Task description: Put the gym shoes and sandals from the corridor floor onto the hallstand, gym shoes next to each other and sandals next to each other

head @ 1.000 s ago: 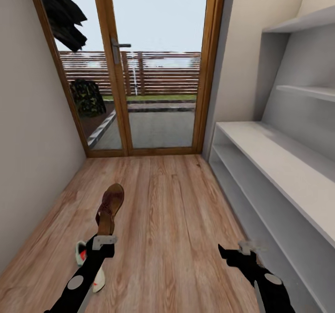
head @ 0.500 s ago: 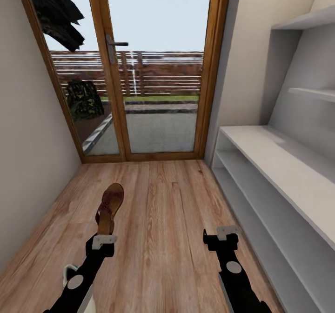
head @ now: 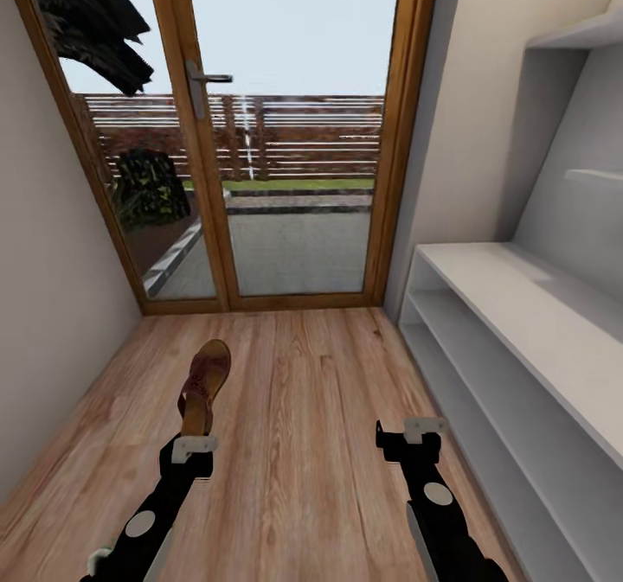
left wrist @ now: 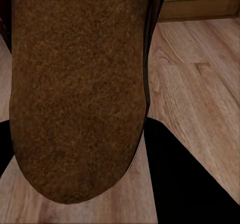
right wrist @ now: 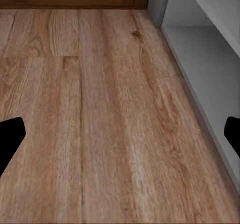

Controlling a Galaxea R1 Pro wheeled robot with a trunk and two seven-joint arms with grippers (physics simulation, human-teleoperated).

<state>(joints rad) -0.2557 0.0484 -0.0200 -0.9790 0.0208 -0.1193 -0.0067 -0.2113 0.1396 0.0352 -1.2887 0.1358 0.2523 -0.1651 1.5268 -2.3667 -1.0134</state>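
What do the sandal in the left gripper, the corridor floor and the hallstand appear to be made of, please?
The sandal looks like brown leather: its sole shows a matte, grainy, suede-like texture in the left wrist view. The corridor floor appears to be light brown wood or laminate planks, given visible grain and seams. The hallstand seems painted pale grey board, smooth and matte, with no grain. The left gripper holds the sandal.

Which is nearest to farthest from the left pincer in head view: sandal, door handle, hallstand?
1. sandal, gripped in the left pincer
2. hallstand, across the floor on the right
3. door handle, far ahead on the glass door
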